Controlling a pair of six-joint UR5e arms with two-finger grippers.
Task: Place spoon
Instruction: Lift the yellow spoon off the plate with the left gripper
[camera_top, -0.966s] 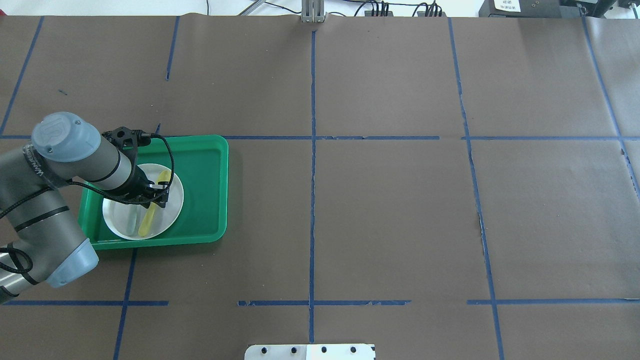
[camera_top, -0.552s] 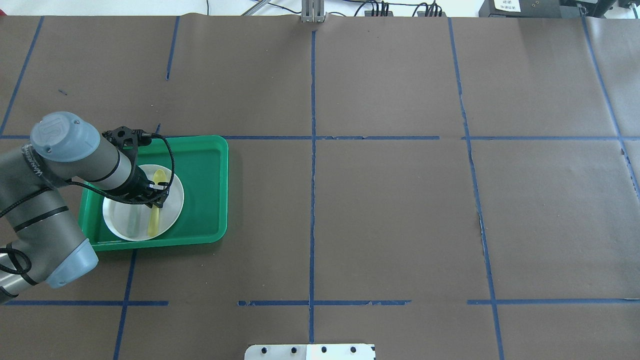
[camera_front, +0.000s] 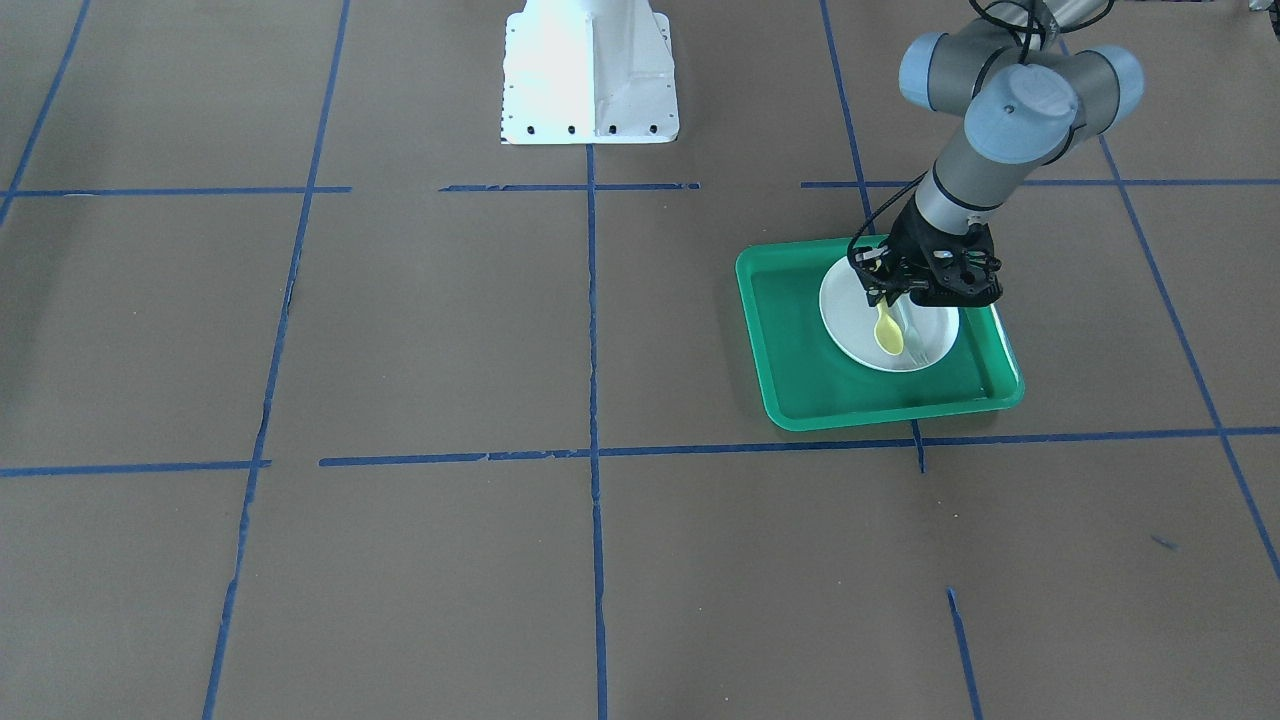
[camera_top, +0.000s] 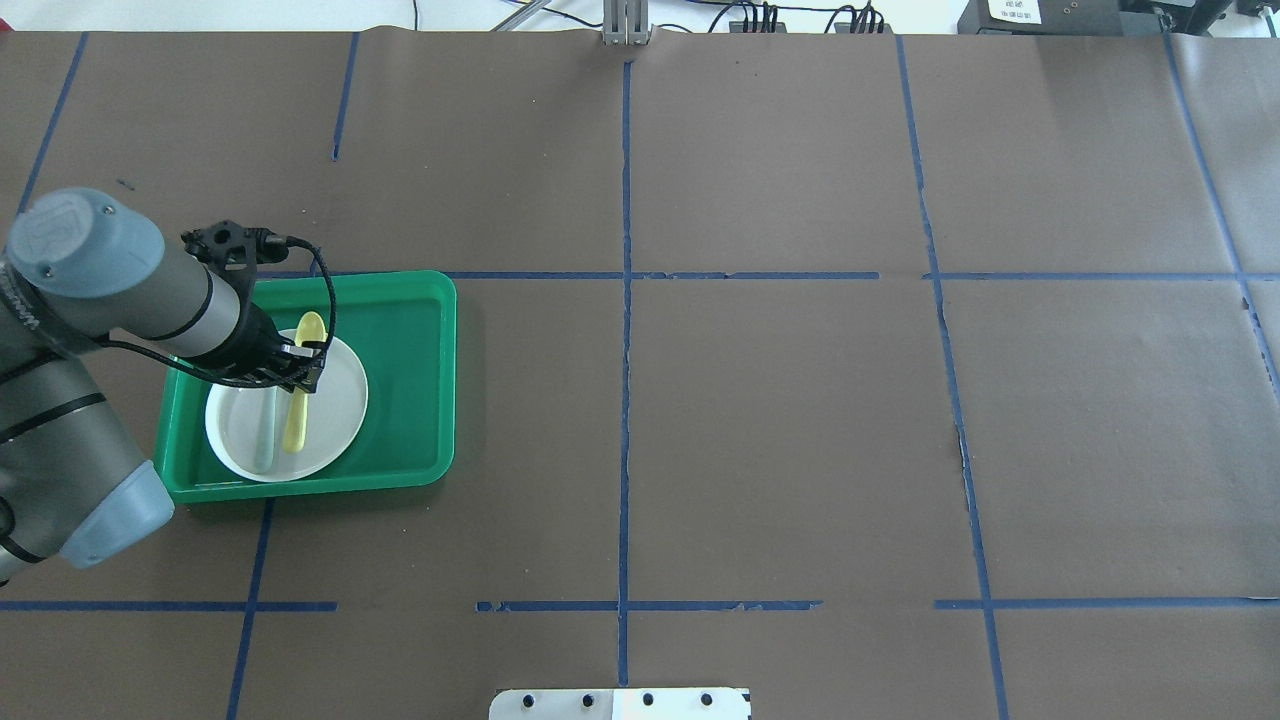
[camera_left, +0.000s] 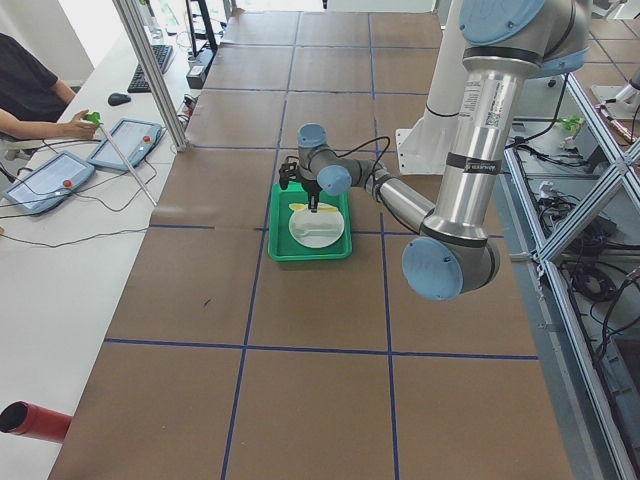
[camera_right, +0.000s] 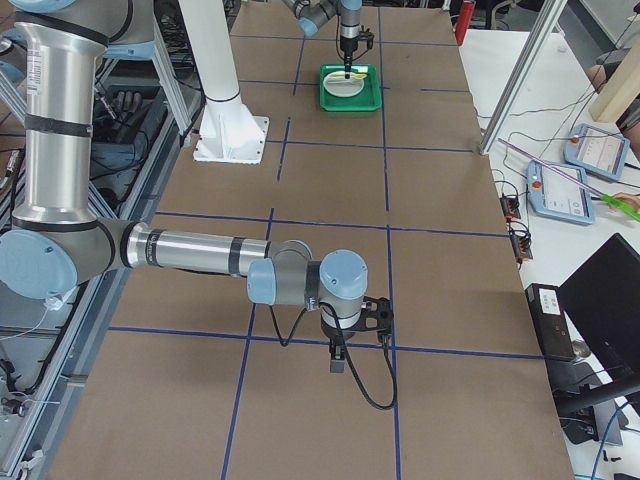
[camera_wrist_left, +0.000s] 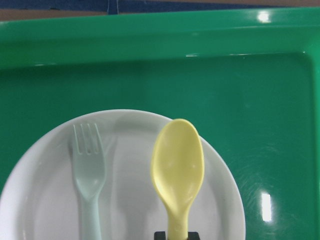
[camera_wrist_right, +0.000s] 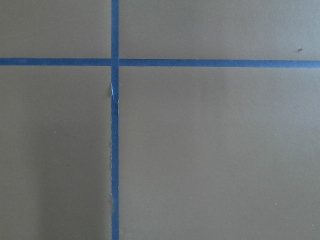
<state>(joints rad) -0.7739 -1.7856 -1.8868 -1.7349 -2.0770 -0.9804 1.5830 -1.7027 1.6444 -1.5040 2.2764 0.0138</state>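
Your left claw (camera_top: 300, 367) has the yellow spoon (camera_wrist_left: 177, 162) pinched part-way along its slim handle. Both fingers are closed tight on it, holding it just above the white plate (camera_top: 340, 425). The spoon's oval bowl faces up and points toward the plate's far rim, overlapping that rim in the overhead view. A faint shadow on the plate beside the spoon suggests it is clear of the surface.

A pale grey-green fork (camera_wrist_left: 89, 172) lies on the plate just beside the spoon and parallel to it, with its tines toward the same far rim. The plate sits inside a green tray (camera_top: 410, 390), and the wider stretch of open tray floor lies on the plate's right in the overhead view. The tray rests on the brown paper-covered desk (camera_top: 780, 400), which is marked with blue tape lines.

Your right claw (camera_right: 338, 360) hangs over the desk well apart from the plate, near a crossing of tape lines. It shows only in the side view, so you cannot tell how far its fingers are parted.
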